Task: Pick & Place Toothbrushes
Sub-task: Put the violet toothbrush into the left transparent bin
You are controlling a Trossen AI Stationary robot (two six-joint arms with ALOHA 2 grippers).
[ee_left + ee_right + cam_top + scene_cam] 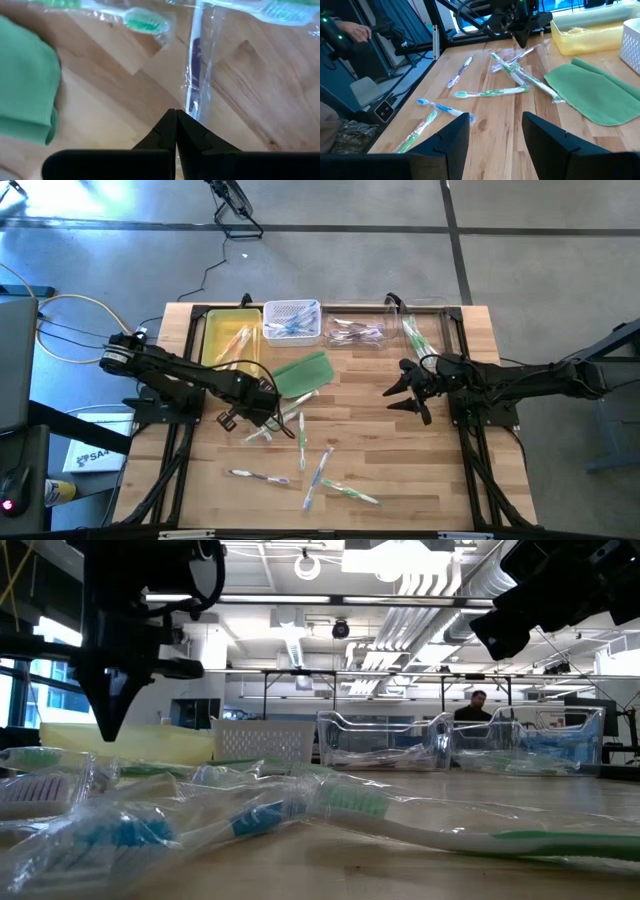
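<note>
Wooden table (400, 470), yellow tray (215, 340) seemingly with toothbrushes (238, 340)

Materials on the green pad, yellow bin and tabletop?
Green pad: looks like soft cloth, matte, with folded edges.
Yellow bin: probably plastic, smooth, slightly translucent walls.
Tabletop: wood, butcher-block style, with visible grain and joined strips.

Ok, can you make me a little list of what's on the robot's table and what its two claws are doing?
table: wooden top
loose toothbrushes: scattered near the front, some in clear wrappers
green cloth: beside the left arm
yellow tray: back left
white basket: back middle, toothbrushes inside
clear bins: back right
left gripper: shut, over a wrapped toothbrush
right gripper: open, empty, raised
</note>
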